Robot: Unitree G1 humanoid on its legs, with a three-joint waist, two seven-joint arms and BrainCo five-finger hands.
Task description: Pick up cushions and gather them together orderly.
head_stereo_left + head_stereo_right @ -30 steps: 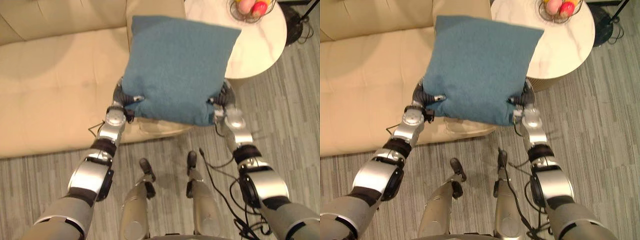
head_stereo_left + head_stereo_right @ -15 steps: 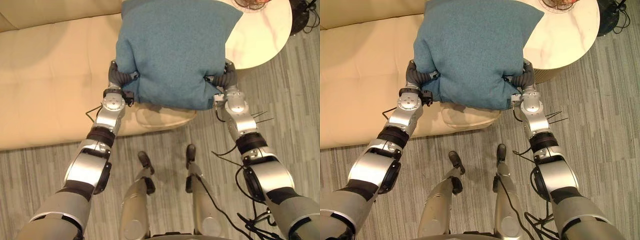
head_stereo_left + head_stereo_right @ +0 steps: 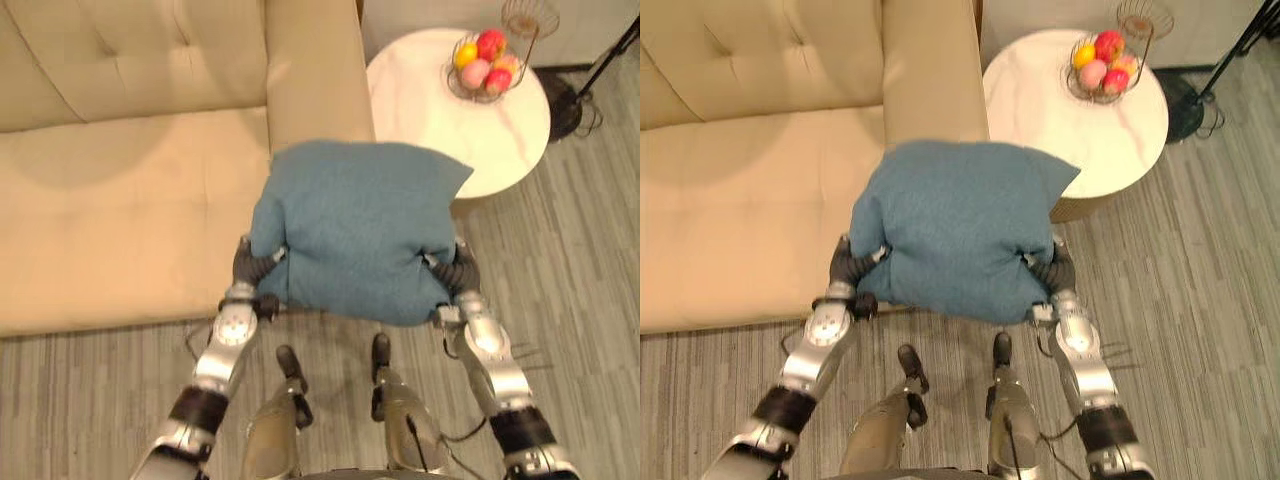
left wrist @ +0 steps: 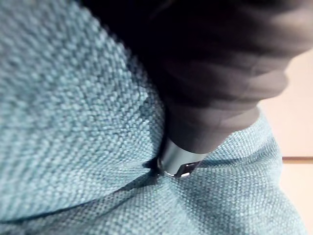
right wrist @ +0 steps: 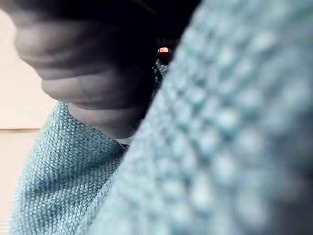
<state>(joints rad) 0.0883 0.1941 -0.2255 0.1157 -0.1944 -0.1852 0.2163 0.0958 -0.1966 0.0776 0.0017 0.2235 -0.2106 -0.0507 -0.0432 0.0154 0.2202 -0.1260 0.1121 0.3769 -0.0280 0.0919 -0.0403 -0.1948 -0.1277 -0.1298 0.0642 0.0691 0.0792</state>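
Observation:
A blue cushion point(image 3: 355, 230) hangs in the air between my two hands, over the sofa's front edge by the armrest. My left hand point(image 3: 248, 268) grips its lower left side and my right hand point(image 3: 457, 272) its lower right side. Both thumbs dig into the fabric and dent it. Up close, the left wrist view has the woven blue cloth point(image 4: 73, 122) bunched against my left hand point(image 4: 215, 88). In the right wrist view the cushion point(image 5: 234, 147) presses against my right hand point(image 5: 93, 83). The fingers behind the cushion are hidden.
A beige sofa point(image 3: 120, 200) with a wide armrest point(image 3: 315, 70) lies ahead and to the left. A round white marble side table point(image 3: 430, 110) at the right carries a wire fruit basket point(image 3: 485, 65). Grey striped floor point(image 3: 580, 260) lies to the right, with a black stand point(image 3: 590, 75) beyond.
The view has shifted. Both hands have curled tighter into the cushion's sides, which now bulge and dent. The cushion sits closer to my body.

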